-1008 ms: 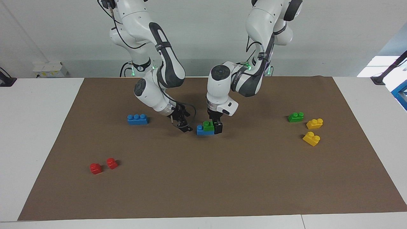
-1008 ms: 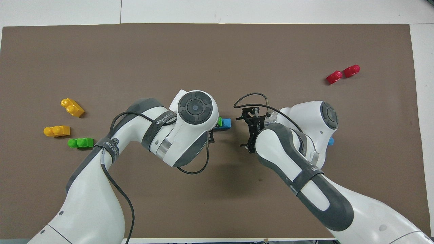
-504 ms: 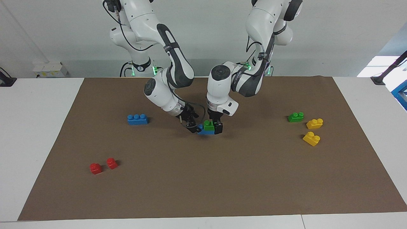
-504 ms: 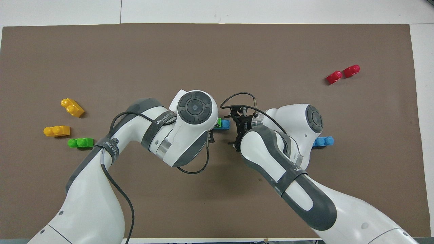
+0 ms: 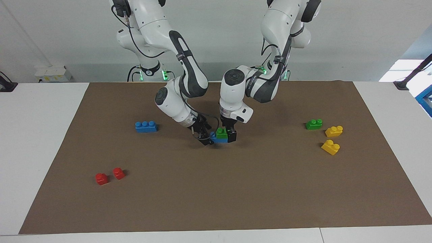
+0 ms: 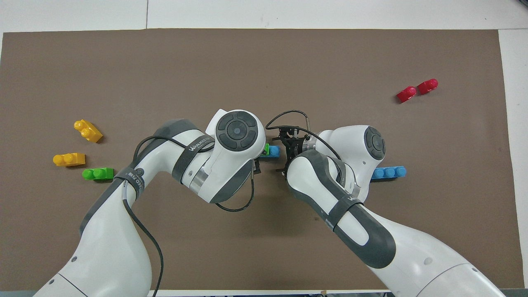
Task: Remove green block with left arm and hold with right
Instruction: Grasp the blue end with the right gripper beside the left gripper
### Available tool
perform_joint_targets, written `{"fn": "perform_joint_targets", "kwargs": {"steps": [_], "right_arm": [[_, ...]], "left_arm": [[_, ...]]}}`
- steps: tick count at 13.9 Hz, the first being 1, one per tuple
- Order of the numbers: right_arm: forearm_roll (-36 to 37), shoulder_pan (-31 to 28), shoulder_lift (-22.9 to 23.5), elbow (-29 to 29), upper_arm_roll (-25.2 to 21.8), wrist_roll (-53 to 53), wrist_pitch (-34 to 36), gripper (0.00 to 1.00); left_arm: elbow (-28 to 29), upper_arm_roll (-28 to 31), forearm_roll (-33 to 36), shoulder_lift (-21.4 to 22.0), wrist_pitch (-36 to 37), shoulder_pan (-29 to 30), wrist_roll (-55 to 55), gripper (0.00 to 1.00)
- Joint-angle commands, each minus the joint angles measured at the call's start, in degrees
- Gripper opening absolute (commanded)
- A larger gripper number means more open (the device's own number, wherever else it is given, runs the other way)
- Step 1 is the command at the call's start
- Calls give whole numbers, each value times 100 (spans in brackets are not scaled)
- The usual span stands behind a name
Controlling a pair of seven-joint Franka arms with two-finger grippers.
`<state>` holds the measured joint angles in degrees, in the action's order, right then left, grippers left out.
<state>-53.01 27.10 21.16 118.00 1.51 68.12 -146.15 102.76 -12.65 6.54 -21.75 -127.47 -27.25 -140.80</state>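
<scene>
- The small bright green two-stud plastic block [image 5: 221, 133] [image 6: 266, 147] sits on top of a blue plastic brick [image 5: 215, 138] [image 6: 274, 151]. It is at the end of that brick toward the left arm, and one blue stud shows bare beside it.
- This two-brick stack stands near the middle of the brown paper mat [image 5: 236, 189] that covers the white table [image 5: 40, 135].
- The left gripper [image 5: 229, 135] points straight down and is right at the green block. A black part of it lies against the block's side toward the left arm's end. Whether it is clamped or loose cannot be told.
- The right gripper [image 5: 205, 138] [image 6: 284, 156] comes in at a slant, low to the mat. Its jaws are spread at the bare end of the blue brick and hold nothing.
- A second green two-stud brick [image 5: 314, 124] [image 6: 98, 173] lies well apart, toward the left arm's end of the table.
- Two yellow two-stud bricks [image 5: 333, 131] [image 5: 330, 146] lie near that second green brick, a little farther from the robots.
- A blue three-stud brick [image 5: 145, 126] [image 6: 387, 172] lies alone toward the right arm's end.
- Two small red single-stud bricks [image 5: 101, 178] [image 5: 118, 173] lie side by side, farther from the robots than that brick.
</scene>
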Motion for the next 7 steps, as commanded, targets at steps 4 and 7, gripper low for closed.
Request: {"fn": "perform_joint_targets", "kwargs": {"steps": [4,7], "right_arm": [[-201,41,152,-181,7,-141,-124,84],[-201,41,152,-207,7,-150,-115,58]], "left_arm": [[60,43,120,4,-137,-34,-141,96],[69,52,120,4,-137,-26,-141,93]]}}
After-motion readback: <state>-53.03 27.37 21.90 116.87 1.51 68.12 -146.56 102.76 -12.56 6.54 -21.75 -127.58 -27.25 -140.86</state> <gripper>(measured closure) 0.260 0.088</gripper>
